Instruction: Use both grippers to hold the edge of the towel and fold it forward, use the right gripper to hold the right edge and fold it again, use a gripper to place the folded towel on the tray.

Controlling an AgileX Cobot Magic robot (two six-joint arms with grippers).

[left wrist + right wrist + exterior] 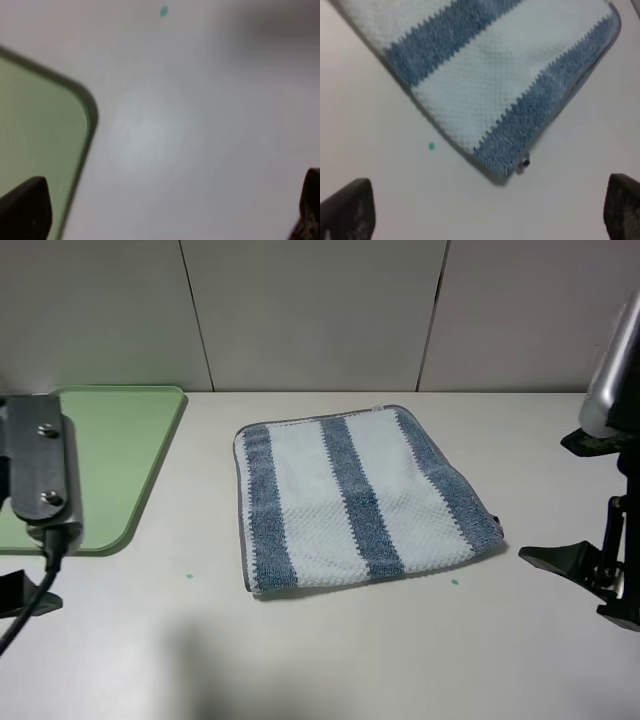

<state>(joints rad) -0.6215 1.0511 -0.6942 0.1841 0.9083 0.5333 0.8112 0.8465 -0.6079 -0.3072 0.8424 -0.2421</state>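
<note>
Both the left claw (pixel 167 210) and right claw (pixel 484 207) are found wide open and empty. The towel (pixel 360 500) is laid mid-frame on the table (pixel 330 660), apart from the tray (pixel 120 460) at left. Placement is outstanding; whether any fold is made cannot be told.

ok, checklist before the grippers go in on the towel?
1. towel flat on the table, apart from the tray: ok.
2. hem uncovered for gripping: ok.
3. left gripper open and empty: ok, jaws wide by the tray's corner.
4. right gripper open and empty: ok, jaws wide near a towel corner.
5. tray free for placing: cannot tell, the left arm hides part of it.
6. folds already made: cannot tell from these views.
</note>
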